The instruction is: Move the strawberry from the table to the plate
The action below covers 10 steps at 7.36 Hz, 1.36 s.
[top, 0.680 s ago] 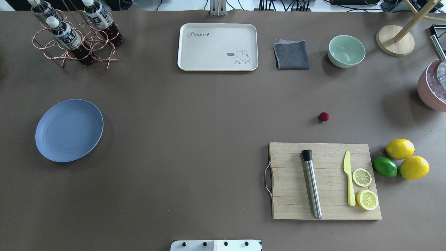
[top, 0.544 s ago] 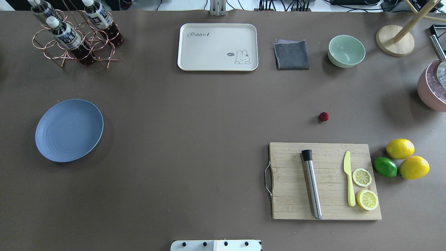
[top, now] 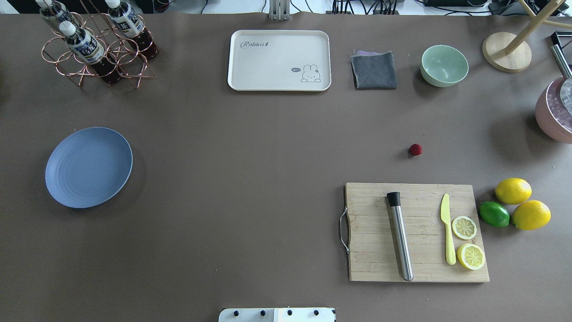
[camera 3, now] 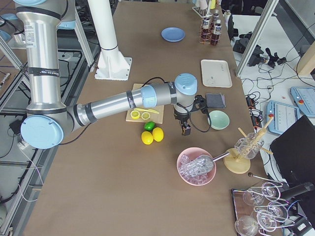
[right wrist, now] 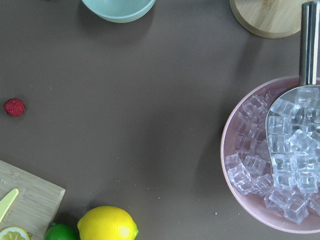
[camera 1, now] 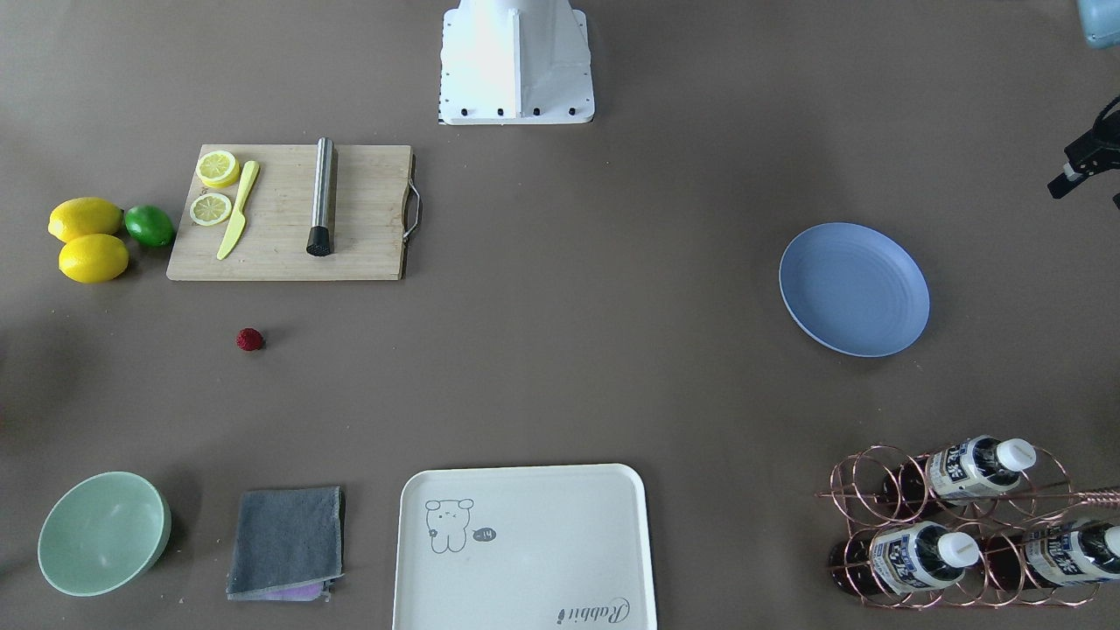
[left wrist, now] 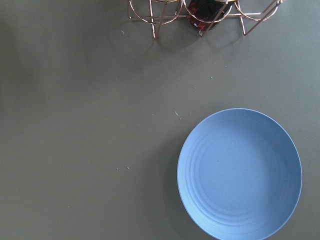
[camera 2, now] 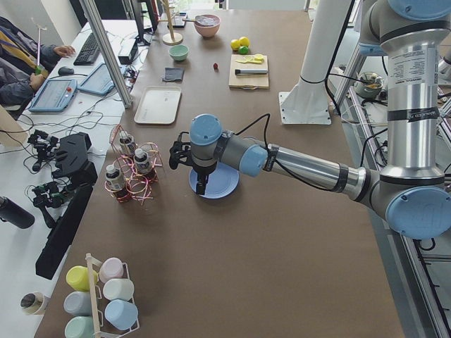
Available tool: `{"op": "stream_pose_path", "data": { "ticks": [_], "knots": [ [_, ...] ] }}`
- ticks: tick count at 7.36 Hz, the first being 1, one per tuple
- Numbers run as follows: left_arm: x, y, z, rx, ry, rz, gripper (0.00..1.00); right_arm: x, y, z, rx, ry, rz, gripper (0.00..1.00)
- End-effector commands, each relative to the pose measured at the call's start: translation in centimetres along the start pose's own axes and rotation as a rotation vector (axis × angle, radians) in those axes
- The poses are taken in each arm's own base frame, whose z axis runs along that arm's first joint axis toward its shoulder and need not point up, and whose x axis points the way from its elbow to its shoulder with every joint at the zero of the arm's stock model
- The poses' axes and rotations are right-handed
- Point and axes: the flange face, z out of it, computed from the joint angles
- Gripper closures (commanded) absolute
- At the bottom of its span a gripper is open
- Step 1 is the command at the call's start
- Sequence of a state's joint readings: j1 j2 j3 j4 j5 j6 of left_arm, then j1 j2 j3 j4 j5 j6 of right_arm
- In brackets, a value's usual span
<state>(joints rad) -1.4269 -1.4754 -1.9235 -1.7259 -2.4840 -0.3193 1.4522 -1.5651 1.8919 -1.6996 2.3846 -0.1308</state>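
The strawberry [top: 415, 150] lies alone on the table [top: 268, 179], just beyond the cutting board; it also shows at the left edge of the right wrist view [right wrist: 14, 107]. The light-blue plate [top: 88, 167] sits bare at the left [left wrist: 240, 172]. My left gripper [camera 2: 201, 186] hangs high over the plate's near side, and it is open. My right gripper [camera 3: 185, 129] hovers above the table between the lemons and the mint bowl, also open. Neither gripper shows in the overhead view.
A wooden cutting board [top: 380, 268] carries a steel muddler, a yellow knife and lemon slices. Beside it lie two lemons [top: 513, 191] and a lime. Cream tray [top: 279, 44], grey cloth, mint bowl [top: 444, 65], bottle rack [top: 96, 49] and pink ice bowl [right wrist: 235, 165] line the far and right sides.
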Motion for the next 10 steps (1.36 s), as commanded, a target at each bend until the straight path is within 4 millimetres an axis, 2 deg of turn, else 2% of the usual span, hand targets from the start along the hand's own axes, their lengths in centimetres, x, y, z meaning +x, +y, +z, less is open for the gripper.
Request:
{"op": "stream_pose_path", "data": {
  "ticks": [1, 5, 6, 9, 10],
  "knots": [
    [-0.5, 0.1, 0.0, 0.003, -0.013, -0.008, 0.02, -0.2, 0.7, 0.6, -0.012, -0.012, 0.004, 0.00],
    [0.0, 0.5, -0.2, 0.003, -0.001, 0.000, 0.02, -0.3, 0.5, 1.3, -0.025, -0.011, -0.002, 0.00],
    [0.6, 0.7, -0.8, 0.013, 0.000, 0.010, 0.02, -0.3, 0.5, 1.4, -0.027, -0.012, -0.002, 0.00],
    [0.4, 0.9, -0.9, 0.016, -0.009, 0.008, 0.02, -0.2, 0.4, 1.5, -0.030, -0.008, -0.001, 0.00],
    [-0.4, 1.1, -0.4, 0.005, -0.018, -0.005, 0.02, -0.2, 0.4, 1.7, -0.033, -0.009, -0.002, 0.00]
  ]
}}
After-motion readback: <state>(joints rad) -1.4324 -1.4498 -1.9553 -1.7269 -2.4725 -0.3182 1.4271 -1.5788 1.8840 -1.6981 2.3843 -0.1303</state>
